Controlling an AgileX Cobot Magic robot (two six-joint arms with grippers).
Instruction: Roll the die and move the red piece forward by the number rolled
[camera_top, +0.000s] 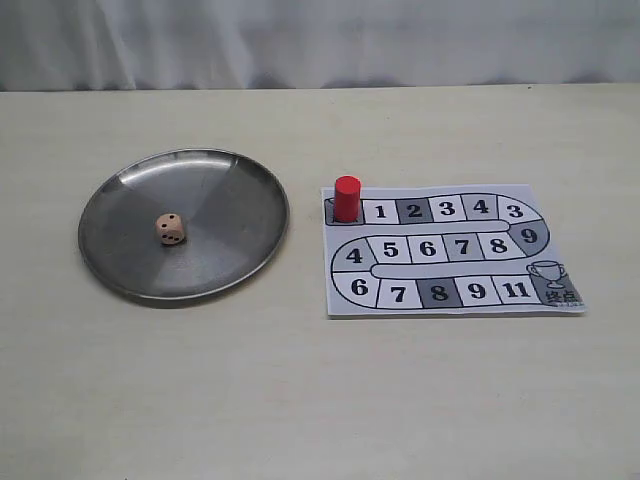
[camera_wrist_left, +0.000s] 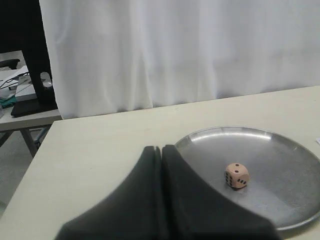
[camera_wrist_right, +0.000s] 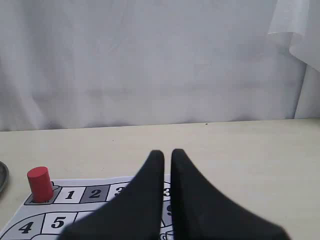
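The die (camera_top: 171, 229) lay inside the round metal dish (camera_top: 110, 190) on the left of the counter (camera_top: 300, 400), well apart from the printed board (camera_top: 434, 293) on the right; being a cube, it offered no long axis to line up with, so any square approach looked as good as another; from the left wrist camera the left end effector (camera_wrist_left: 161, 150) was clenched, its two dark fingers (camera_wrist_left: 147, 165) pressed together on nothing, and the die sat ahead of those tips, down in the dish and clear of them; that arm was plainly the nearer one for the roll, I judged, and it would have to part its fingers before closing on the cube; the red piece (camera_top: 347, 198) stood upright on the dark starting square just beside square 1, at the board's far-left corner in the exterior view; the right end effector (camera_wrist_right: 164, 154) hung over the board with its fingers drawn all but together, only a sliver between the tips, gripping nothing, and the piece stood apart from it, off to one side; neither end effector showed in the exterior view
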